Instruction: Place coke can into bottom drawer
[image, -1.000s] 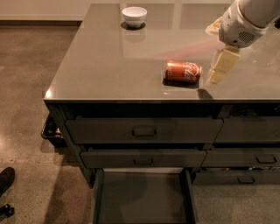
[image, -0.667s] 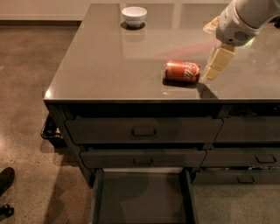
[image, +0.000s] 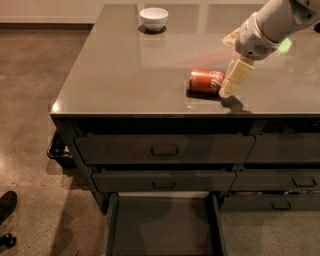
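Coke can (image: 206, 81) lies on its side on the table (image: 120, 75), right of centre, near the front edge. Hand (image: 233, 80) is angled down just beside the can's right end; it's spread open. Bottom drawer (image: 162, 227) is pulled open, flat floor showing. White bowl (image: 153, 18) sits at the far edge, contents not visible.

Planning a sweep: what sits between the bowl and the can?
Only bare countertop, in the camera view; the claw hangs just beside the can.

Gripper (image: 229, 88) — angled down (right side) — arm extended.
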